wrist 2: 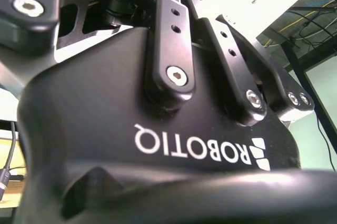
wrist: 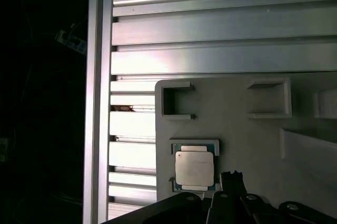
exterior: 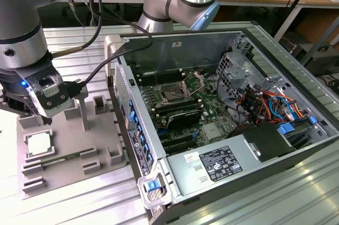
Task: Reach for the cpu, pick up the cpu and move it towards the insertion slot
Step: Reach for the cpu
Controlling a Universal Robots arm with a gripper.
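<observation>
robot gripper (exterior: 41,109) hangs just above the cpu (wrist: 195,167), which lies flat in a grey holder (exterior: 69,129) outside the computer case (exterior: 212,45), well apart from the insertion slot (exterior: 172,94); the gripper is closed and empty, and it would do best to centre squarely and descend straight.

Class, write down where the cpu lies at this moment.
The cpu lies in a recess of the grey holder at the exterior view's left, outside the open computer case, with the green memory stick close beside it.
</observation>
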